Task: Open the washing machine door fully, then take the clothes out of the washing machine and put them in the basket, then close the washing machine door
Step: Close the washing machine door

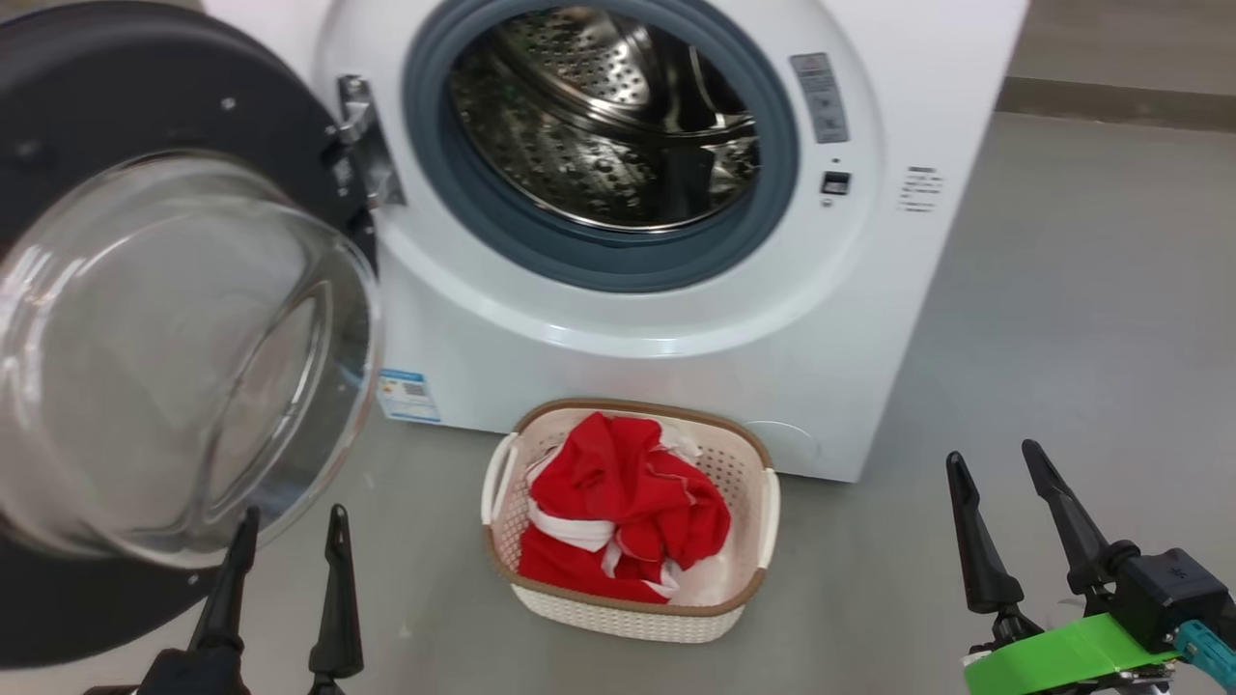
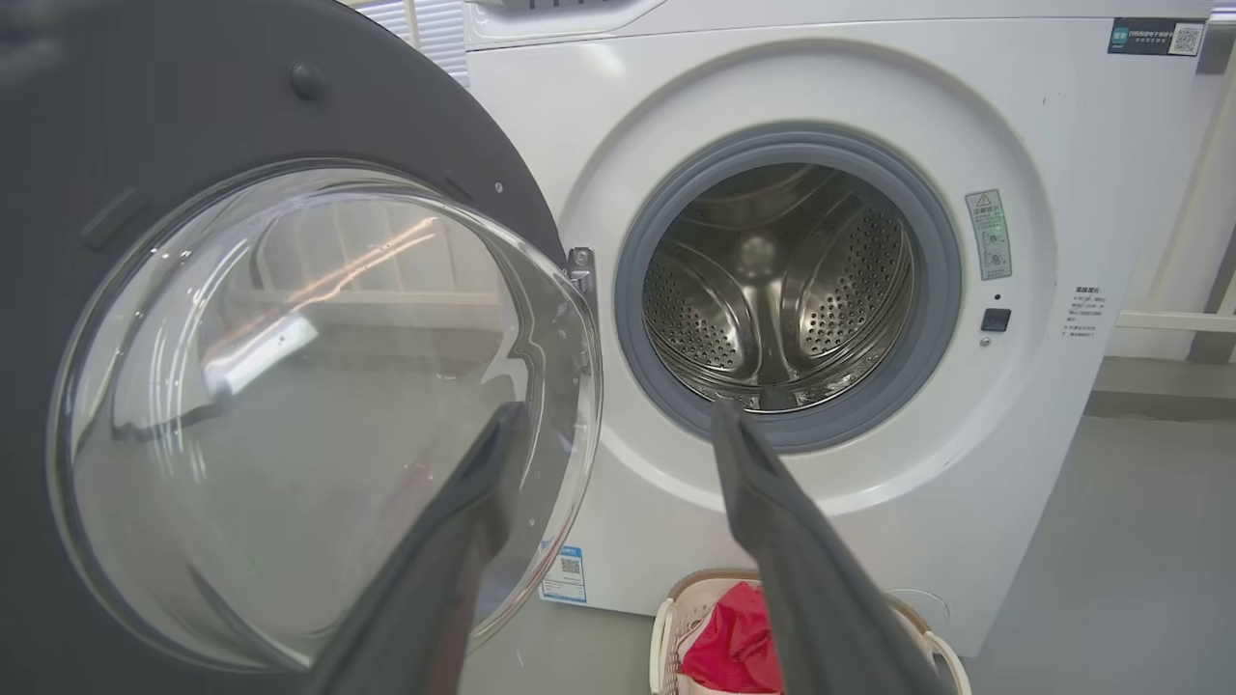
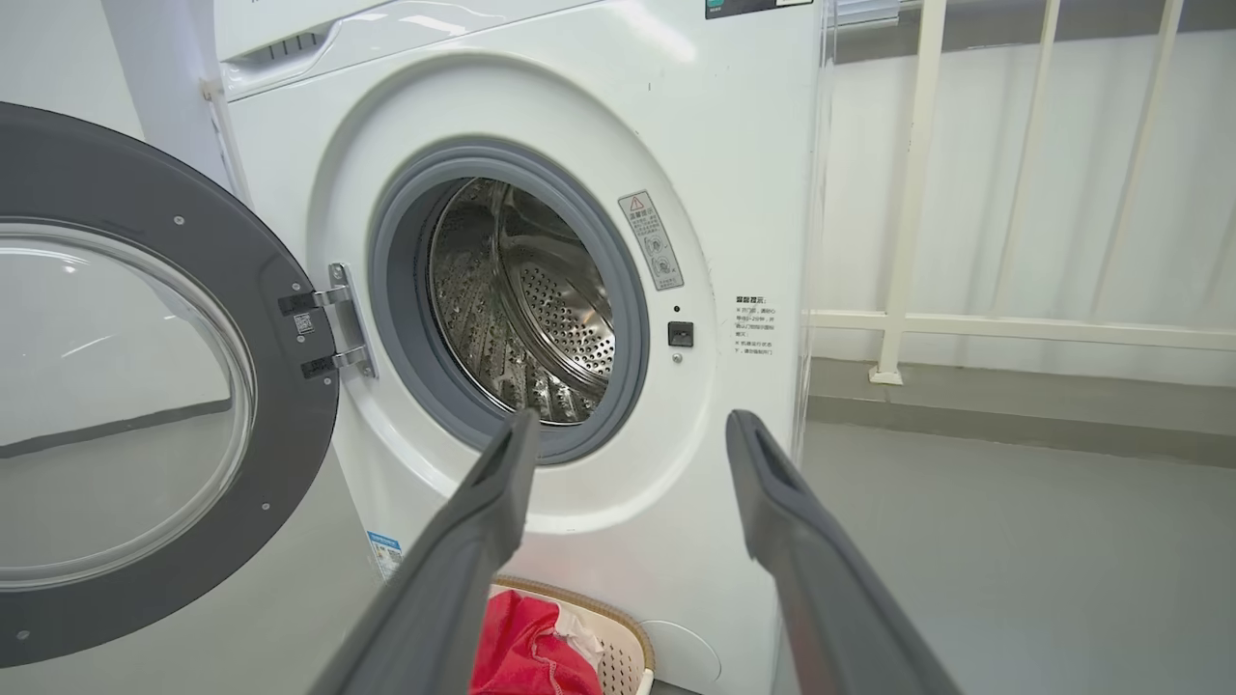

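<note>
The white washing machine stands ahead with its steel drum bare. Its black door with the bulging glass window is swung wide open to the left. On the floor in front sits the cream basket, and the red clothes with white trim lie inside it. My left gripper is open, low at the left, just below the door's glass. My right gripper is open at the lower right, apart from the basket. Both wrist views show the door open and the drum.
Grey floor stretches to the right of the machine. A white railing stands against the wall behind the machine's right side. A blue label sticker sits low on the machine's front, left of the basket.
</note>
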